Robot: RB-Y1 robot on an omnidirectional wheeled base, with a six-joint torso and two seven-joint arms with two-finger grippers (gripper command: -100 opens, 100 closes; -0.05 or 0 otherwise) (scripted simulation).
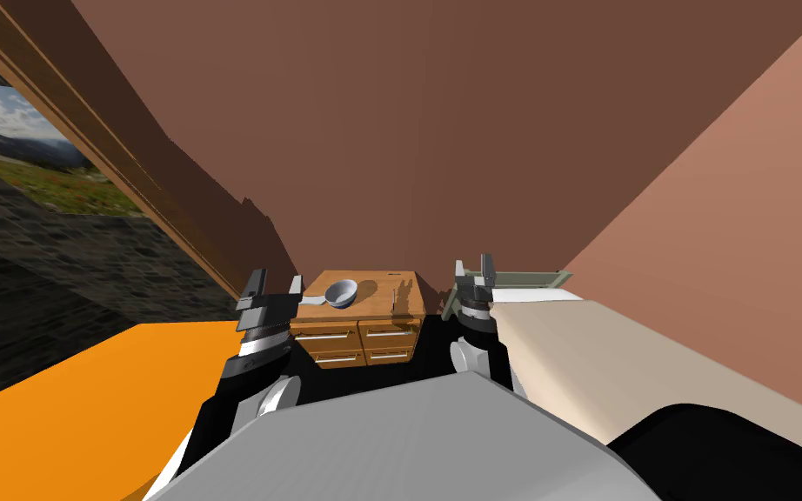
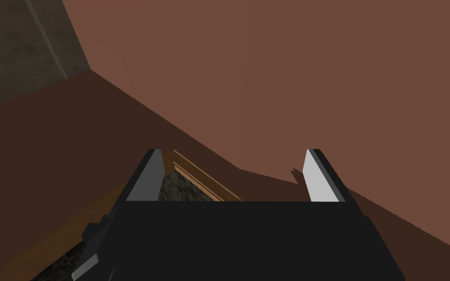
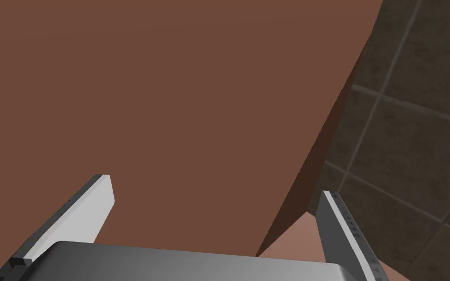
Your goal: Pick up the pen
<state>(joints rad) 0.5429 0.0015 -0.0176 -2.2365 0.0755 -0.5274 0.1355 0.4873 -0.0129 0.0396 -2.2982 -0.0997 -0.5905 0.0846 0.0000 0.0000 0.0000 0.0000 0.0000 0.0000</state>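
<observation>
Wooden table [image 1: 375, 283] with drawers stands at twelve o'clock, with a grey bowl [image 1: 341, 292] on its top. At the bowl's three o'clock lies a thin dark sliver, most likely the pen [image 1: 393, 301], though it is too small to be sure. The left pincer [image 1: 275, 285] and right pincer [image 1: 474, 266] are both released and empty, aimed at the brown wall [image 1: 443, 130]. My worry is that so slim a thing lying flat may roll away under a blade-like finger, or the reaching arm may clip the bowl.
</observation>
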